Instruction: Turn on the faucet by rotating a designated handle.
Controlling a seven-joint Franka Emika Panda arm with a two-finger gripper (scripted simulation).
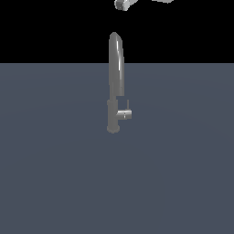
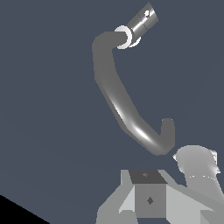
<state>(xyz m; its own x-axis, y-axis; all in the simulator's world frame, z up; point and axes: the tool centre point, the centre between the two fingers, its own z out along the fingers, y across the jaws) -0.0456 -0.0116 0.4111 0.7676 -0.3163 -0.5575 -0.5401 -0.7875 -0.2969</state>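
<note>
With the hand (image 1: pixel 122 4) hovering high above the faucet (image 1: pixel 114 82), whether apart or together I cannot tell, it is needing a descent beside the spout toward the handle (image 1: pixel 124 114) jutting toward the exterior view's right.

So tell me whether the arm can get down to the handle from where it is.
Probably yes: the gripper is above the faucet, and the handle juts out sideways with open space around it, clear of the spout.
</note>
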